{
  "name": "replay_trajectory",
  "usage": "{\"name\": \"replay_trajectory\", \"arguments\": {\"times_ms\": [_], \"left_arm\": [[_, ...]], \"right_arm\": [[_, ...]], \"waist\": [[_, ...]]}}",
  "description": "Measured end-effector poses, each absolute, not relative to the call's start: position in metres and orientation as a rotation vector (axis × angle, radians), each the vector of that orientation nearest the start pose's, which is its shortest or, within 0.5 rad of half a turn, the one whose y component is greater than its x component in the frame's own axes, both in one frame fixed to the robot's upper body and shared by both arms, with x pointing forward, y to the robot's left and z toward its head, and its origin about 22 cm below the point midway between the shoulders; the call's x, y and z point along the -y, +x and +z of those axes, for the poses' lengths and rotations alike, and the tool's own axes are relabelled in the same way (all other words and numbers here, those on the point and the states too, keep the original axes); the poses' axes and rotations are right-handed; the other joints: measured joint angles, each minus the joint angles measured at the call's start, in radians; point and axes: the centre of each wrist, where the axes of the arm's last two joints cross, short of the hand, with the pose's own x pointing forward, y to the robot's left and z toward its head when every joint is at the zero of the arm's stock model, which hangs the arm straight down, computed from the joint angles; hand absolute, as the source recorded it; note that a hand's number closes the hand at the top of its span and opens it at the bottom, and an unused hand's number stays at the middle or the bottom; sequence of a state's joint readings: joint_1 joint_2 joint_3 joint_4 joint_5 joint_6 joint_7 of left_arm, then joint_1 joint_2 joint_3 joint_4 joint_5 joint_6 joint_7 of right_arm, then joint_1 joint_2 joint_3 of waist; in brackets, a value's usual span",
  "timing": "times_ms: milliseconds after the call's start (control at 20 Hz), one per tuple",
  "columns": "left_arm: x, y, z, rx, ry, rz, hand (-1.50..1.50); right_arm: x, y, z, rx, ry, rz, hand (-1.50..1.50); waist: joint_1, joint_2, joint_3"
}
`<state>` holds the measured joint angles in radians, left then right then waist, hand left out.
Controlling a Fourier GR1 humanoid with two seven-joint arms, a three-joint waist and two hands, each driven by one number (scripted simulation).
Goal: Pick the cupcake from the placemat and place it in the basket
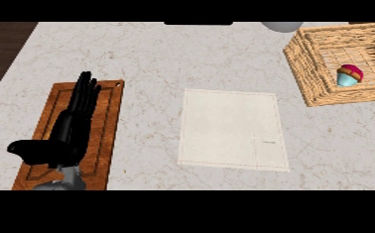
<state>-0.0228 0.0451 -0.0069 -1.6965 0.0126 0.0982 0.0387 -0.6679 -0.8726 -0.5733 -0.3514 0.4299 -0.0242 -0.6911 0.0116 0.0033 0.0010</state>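
The cupcake (349,75), with a blue wrapper and a red and yellow top, lies inside the woven basket (313,81) at the right edge of the counter. The white placemat (232,129) lies flat in the middle with nothing on it. My left hand (70,123) rests at the lower left, fingers straight and pointing away, thumb out to the left, holding nothing. It hovers over a wooden board. My right hand does not show; only a grey rounded part (282,26) sits at the top edge near the basket.
A brown wooden cutting board (110,128) lies at the left under my left hand. A dark object (198,23) sits at the counter's far edge. The counter's left edge meets dark wood (13,38) at the upper left.
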Motion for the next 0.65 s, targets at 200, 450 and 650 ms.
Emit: {"name": "replay_trajectory", "arguments": {"times_ms": [200, 450, 650], "left_arm": [[-0.241, 0.245, 0.037, 1.68, 0.078, 0.047, 0.0], [-0.231, 0.246, 0.036, 1.681, 0.074, 0.048, 0.0], [-0.229, 0.249, 0.036, 1.682, 0.073, 0.047, 0.0]], "right_arm": [[0.573, 0.278, 0.138, 1.68, -1.04, 0.163, -1.5], [0.603, 0.243, 0.163, 1.703, -0.994, 0.079, -1.5], [0.619, 0.22, 0.175, 1.749, -0.925, 0.063, -1.5]], "waist": [[0.001, 0.001, 0.0], [0.005, 0.004, 0.002], [0.005, 0.006, 0.003]]}}
